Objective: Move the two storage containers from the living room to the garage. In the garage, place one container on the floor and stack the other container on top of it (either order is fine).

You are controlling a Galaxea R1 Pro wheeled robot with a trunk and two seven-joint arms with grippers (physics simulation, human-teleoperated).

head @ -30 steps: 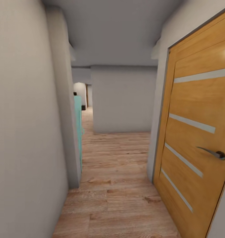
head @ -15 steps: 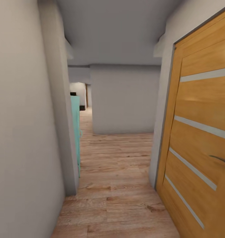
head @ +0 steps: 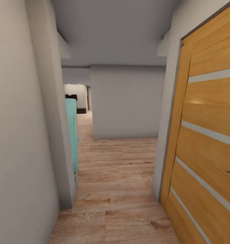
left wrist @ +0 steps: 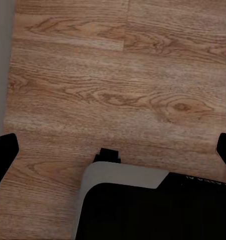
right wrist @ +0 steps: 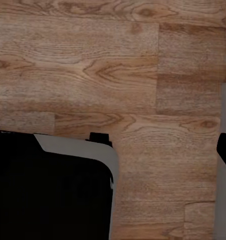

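Note:
I am in a narrow hallway with light wood plank flooring. The two storage containers, the living room and the garage with its floor are out of view. In the left wrist view, my left gripper hangs open over the planks, its black fingertips at the picture's two edges with nothing between them. My right gripper also hangs over the planks, with one black fingertip at the picture's edge and nothing held. The black and grey robot base shows below both grippers.
A wooden door with grey stripes stands close on the right. A white wall runs close on the left, ending at a corner beside a teal panel. A white wall block faces me ahead. A passage continues at its left.
The whole head view has moved forward along the hallway. The door and left wall corner loom larger, and the door handle has slid to the right edge.

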